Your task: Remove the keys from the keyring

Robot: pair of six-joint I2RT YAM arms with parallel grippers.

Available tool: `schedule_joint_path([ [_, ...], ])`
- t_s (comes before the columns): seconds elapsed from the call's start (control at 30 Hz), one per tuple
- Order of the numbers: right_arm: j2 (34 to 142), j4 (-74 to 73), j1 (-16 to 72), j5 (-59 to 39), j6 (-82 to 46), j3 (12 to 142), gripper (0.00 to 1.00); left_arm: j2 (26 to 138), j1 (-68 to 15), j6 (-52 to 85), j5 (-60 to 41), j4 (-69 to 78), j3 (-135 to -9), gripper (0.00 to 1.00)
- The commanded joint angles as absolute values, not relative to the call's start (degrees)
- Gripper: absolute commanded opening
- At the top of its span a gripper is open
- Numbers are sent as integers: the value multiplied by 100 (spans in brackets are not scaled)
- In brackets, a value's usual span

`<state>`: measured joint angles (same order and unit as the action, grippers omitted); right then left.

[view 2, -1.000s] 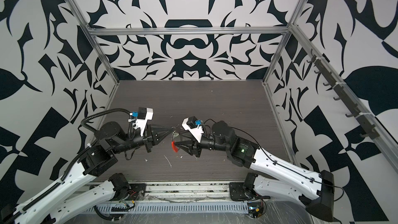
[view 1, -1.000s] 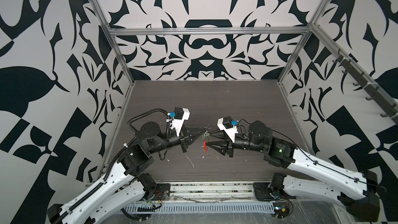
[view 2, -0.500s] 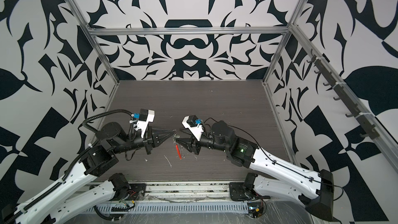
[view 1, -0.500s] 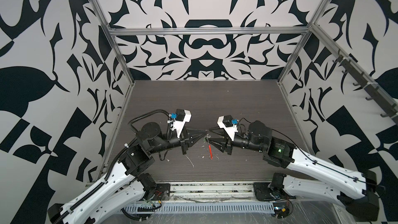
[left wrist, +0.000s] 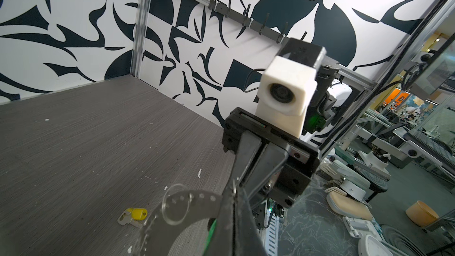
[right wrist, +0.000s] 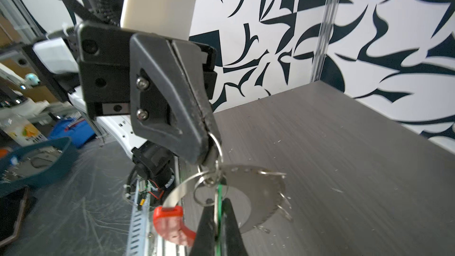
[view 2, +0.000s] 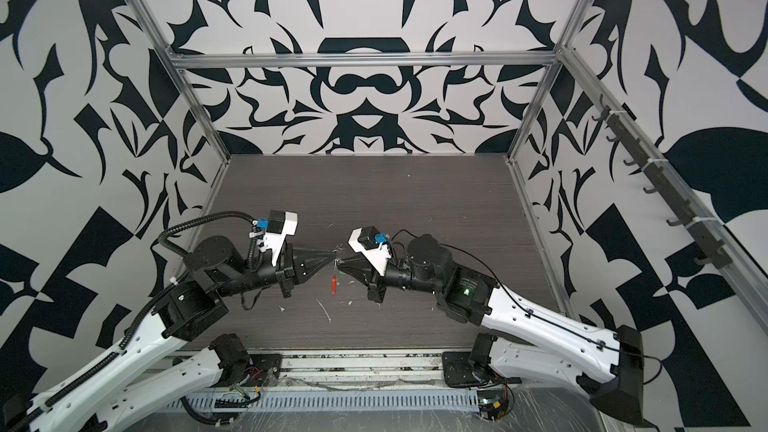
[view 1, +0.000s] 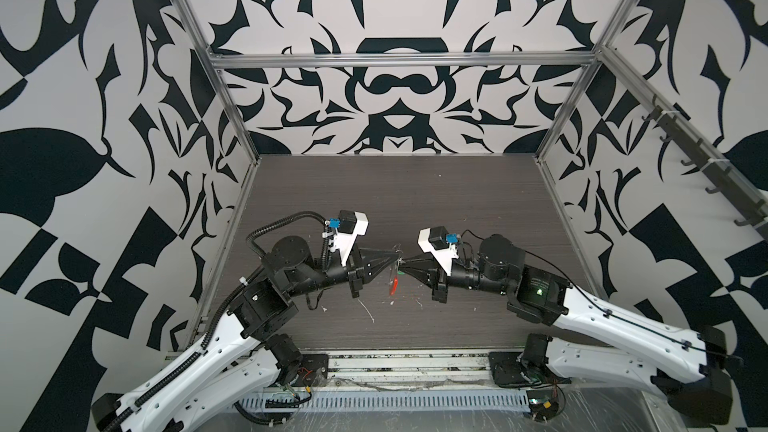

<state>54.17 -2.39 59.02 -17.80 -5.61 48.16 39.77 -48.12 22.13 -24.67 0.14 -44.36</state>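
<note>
The left end effector [right wrist: 209, 145] is seen pressed together on a small split ring [right wrist: 219, 147]. From that ring the flat silver keyring [right wrist: 258, 193] hangs just below its tips, above the surface [right wrist: 344, 168], with the red sleeve [right wrist: 170, 222] lowest. The yellow key [left wrist: 134, 215] lies loose on the surface, well apart from both end effectors. The green key [right wrist: 218, 208] is clamped edge-on in the closed right end effector [view 1: 406, 271]. Its long axis is laid along the fingers, toward the left tips. The two tips nearly meet, and the right arm is judged nearer the key. Whether this key is threaded on the keyring cannot be told; a pull back along that axis is probably called for.
</note>
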Motion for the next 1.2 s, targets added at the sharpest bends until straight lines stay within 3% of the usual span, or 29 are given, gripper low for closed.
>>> schedule_joint_path([
  [0.0, 5348, -172, 5915, -1852, -527, 5099, 0, 3876, -4799, 2159, -2579, 45, -4445, 0],
  [0.57, 5735, 2321, 5915, -1864, -153, 6455, 0, 4094, -4799, 1807, -2990, -1162, -4978, 0],
  [1.17, 5984, 3228, 5914, -1854, 220, 7307, 0, 4267, -4799, 1496, -3301, -1949, -5382, 0],
])
